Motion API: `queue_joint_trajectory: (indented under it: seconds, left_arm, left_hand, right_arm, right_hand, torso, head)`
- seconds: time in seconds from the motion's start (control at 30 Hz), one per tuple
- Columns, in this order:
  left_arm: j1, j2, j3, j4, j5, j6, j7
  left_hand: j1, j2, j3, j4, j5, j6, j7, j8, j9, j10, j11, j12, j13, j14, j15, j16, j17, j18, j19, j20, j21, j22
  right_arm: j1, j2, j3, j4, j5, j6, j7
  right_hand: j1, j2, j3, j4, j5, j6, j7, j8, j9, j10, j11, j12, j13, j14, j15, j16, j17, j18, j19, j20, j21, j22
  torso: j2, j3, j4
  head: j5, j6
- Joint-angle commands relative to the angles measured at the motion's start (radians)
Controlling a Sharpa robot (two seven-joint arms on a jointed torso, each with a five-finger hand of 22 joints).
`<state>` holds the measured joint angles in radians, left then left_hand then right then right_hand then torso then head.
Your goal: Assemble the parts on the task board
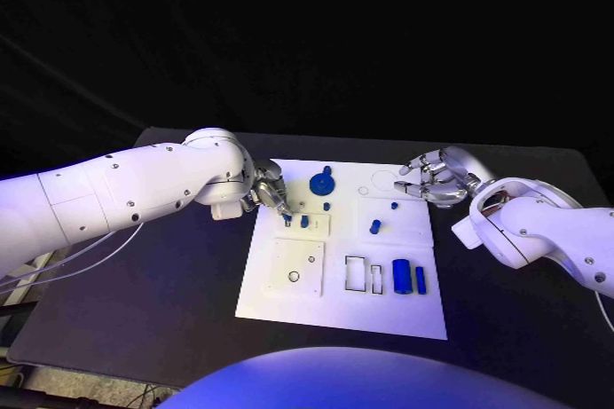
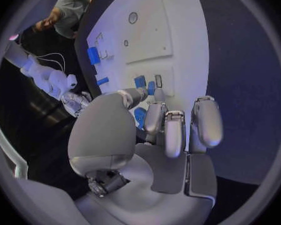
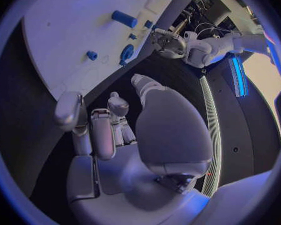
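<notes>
The white task board (image 1: 343, 307) lies mid-table. My left hand (image 1: 271, 194) hangs over its far left corner, fingers curled down onto two small blue pieces (image 1: 295, 221) standing in a small plate; these pieces (image 2: 145, 84) sit just off the thumb tip. Whether one is pinched I cannot tell. A blue round part (image 1: 323, 180) lies beside that hand. My right hand (image 1: 435, 180) hovers at the board's far right corner, fingers loosely bent and apart, holding nothing. Two blue cylinders (image 1: 410, 277) lie on the near right. A short blue peg (image 1: 375, 226) sits mid-board.
Rectangular slots (image 1: 362, 274) and a recessed plate with a round hole (image 1: 295, 276) mark the board's near half. Black table (image 1: 153, 285) surrounds the board on both sides. In the right wrist view the board (image 3: 65, 30) carries a blue cylinder (image 3: 124, 18) and the round part (image 3: 127, 52).
</notes>
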<state>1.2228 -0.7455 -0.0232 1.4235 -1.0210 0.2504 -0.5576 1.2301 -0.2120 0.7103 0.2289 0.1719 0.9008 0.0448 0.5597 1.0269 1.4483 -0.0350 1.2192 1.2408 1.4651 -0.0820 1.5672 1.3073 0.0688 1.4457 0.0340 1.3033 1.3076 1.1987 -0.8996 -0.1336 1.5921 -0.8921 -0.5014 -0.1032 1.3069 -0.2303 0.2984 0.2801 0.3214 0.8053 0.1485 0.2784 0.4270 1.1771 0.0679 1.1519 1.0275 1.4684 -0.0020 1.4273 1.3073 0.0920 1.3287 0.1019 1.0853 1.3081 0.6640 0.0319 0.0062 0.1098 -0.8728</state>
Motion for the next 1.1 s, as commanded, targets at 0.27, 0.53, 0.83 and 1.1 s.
queue_joint_trajectory:
  seconds: [0.27,0.53,0.83,1.1]
  left_arm:
    - [0.005,0.014,-0.005,-0.005,-0.057,0.038,0.003]
    - [0.005,0.019,-0.017,-0.002,-0.040,0.010,-0.011]
    - [0.005,0.020,-0.024,0.000,-0.030,-0.015,-0.025]
    - [0.004,0.021,-0.028,-0.002,-0.027,-0.030,-0.031]
  left_hand:
    - [-0.002,0.013,0.141,-0.150,0.019,0.012,-0.004,0.006,0.007,0.008,0.003,0.009,0.004,0.106,-0.001,0.004,0.263,-0.013,0.002,-0.003,0.003,0.189]
    - [-0.013,0.013,0.143,-0.157,0.044,0.013,-0.004,0.010,0.016,0.009,0.002,0.011,0.005,0.106,-0.001,0.004,0.263,-0.013,0.003,-0.003,0.004,0.189]
    - [-0.024,0.013,0.146,-0.165,0.068,0.015,-0.005,0.014,0.024,0.010,0.001,0.012,0.006,0.106,-0.001,0.004,0.263,-0.013,0.003,-0.003,0.005,0.189]
    - [-0.027,0.013,0.146,-0.167,0.075,0.015,-0.005,0.015,0.027,0.010,0.001,0.011,0.006,0.106,-0.001,0.004,0.263,-0.013,0.003,-0.004,0.006,0.190]
  right_arm:
    - [-0.001,0.002,0.000,0.001,-0.002,0.006,0.006]
    - [-0.001,0.002,0.000,0.001,0.000,0.000,0.010]
    - [-0.001,0.003,0.000,0.000,0.015,-0.010,0.033]
    - [-0.001,0.003,0.000,-0.002,0.041,-0.011,0.061]
  right_hand:
    - [-0.009,0.000,0.007,-0.001,0.005,-0.006,-0.001,0.006,-0.001,-0.006,-0.002,0.005,0.000,0.020,-0.003,-0.007,0.001,0.012,-0.006,0.001,-0.004,0.044]
    - [-0.010,0.000,0.008,-0.001,0.006,-0.008,0.000,0.009,-0.002,-0.011,-0.002,0.001,-0.006,0.019,-0.003,-0.008,-0.001,0.013,-0.007,0.001,-0.007,0.042]
    - [-0.013,-0.005,0.041,-0.001,0.006,-0.012,0.003,0.040,-0.005,-0.211,0.006,-0.245,-0.278,-0.119,0.006,-0.195,-0.257,0.069,-0.194,0.010,-0.335,-0.100]
    - [-0.036,-0.026,0.111,-0.021,0.003,-0.032,0.034,0.086,-0.025,-0.249,0.041,-0.516,-0.535,-0.375,0.047,-0.646,-0.631,0.089,-0.348,0.055,-0.691,-0.337]
  torso:
    - [0.000,0.0004,0.0002]
    - [0.000,0.0004,0.0001]
    - [-0.001,0.0001,0.0004]
    - [0.000,0.0002,0.0002]
  head:
    - [0.002,0.000]
    - [0.002,0.000]
    - [0.003,0.000]
    - [0.004,0.000]
